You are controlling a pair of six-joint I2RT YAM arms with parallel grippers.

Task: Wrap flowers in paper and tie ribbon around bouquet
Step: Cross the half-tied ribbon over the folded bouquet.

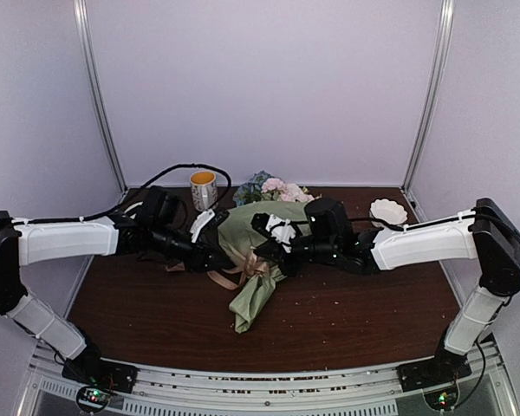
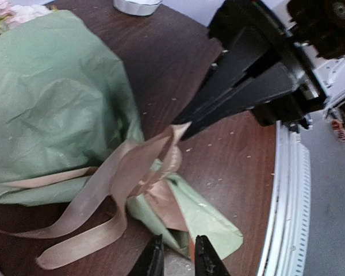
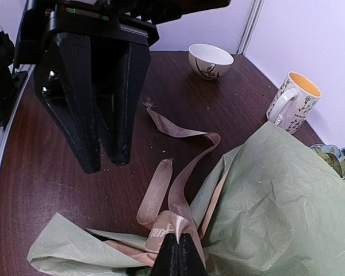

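The bouquet lay in the middle of the counter, its sage paper ringed by the ribbon, with the flowers at the far end. The right jaws were pressed together on a ribbon loop at the waist. The left jaws stood slightly apart just beside it, with nothing visible between them. The tie looked loose, so a hard pull from the right could slide the ribbon down the narrow tail or drag the whole cone, and the paper might spring open.
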